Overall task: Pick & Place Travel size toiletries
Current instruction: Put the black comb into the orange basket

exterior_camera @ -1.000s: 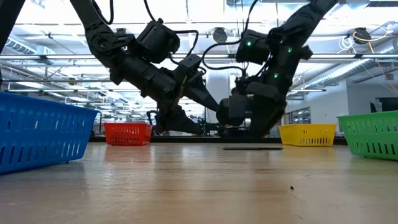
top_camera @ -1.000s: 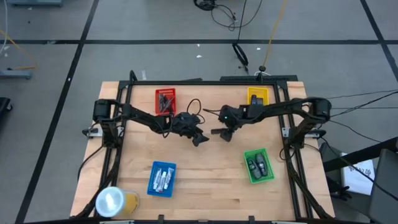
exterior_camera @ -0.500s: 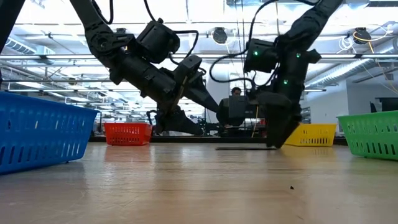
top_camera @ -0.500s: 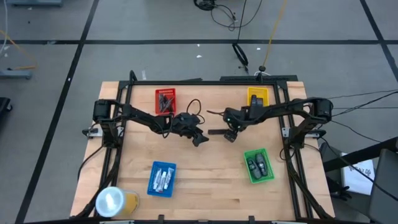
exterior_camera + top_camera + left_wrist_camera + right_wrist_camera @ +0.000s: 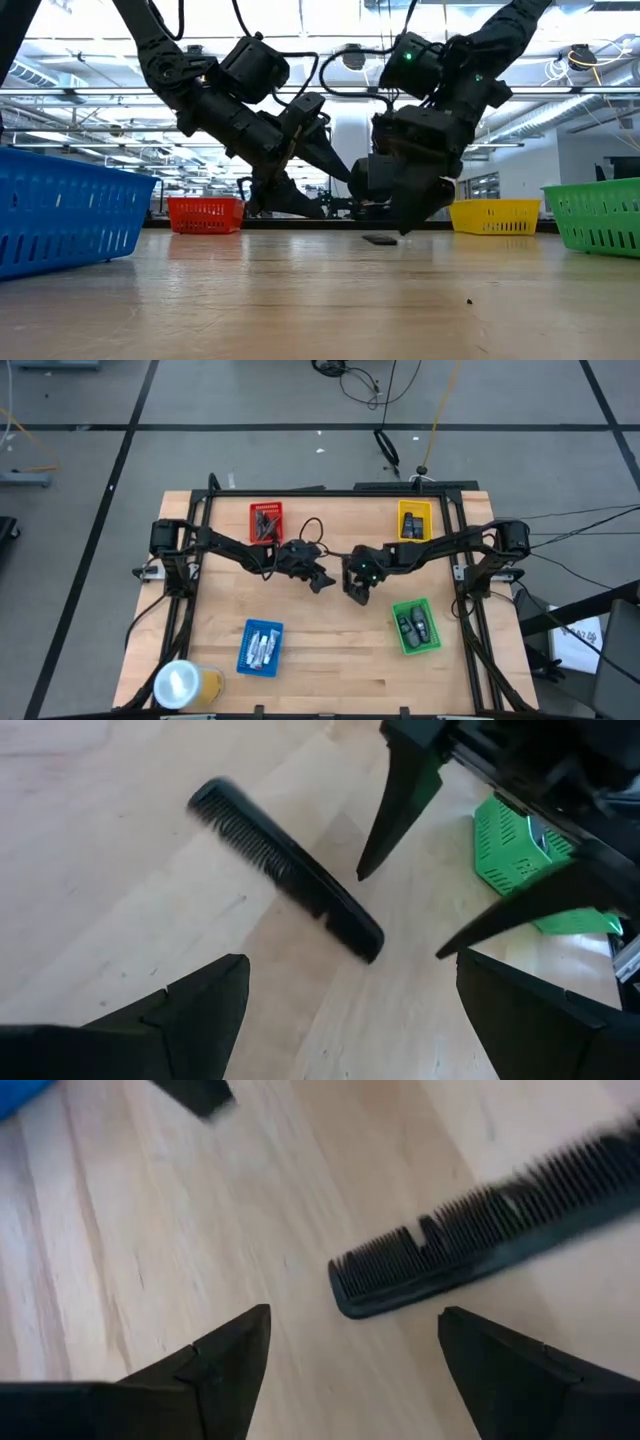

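A black comb (image 5: 285,870) lies flat on the wooden table (image 5: 320,650) near its middle; it also shows in the right wrist view as the comb (image 5: 480,1245) and low on the table as the comb (image 5: 380,239). My left gripper (image 5: 322,582) hangs open just left of it, slanting down, nothing between its fingers (image 5: 200,1010). My right gripper (image 5: 357,593) stands open right at the comb, tipped down. In the left wrist view the right gripper (image 5: 400,916) has its fingertips close above the comb's near end. I see no touch.
Four small trays stand around the middle: red (image 5: 266,522) far left, yellow (image 5: 414,520) far right, green (image 5: 416,625) near right with dark pieces, blue (image 5: 261,648) near left with white tubes. A large yellowish roll (image 5: 185,685) stands at the near left corner.
My right gripper has swung toward the table's near edge, up to the comb, and has tipped further downward. Its fingers have stayed open. My left gripper has kept still.
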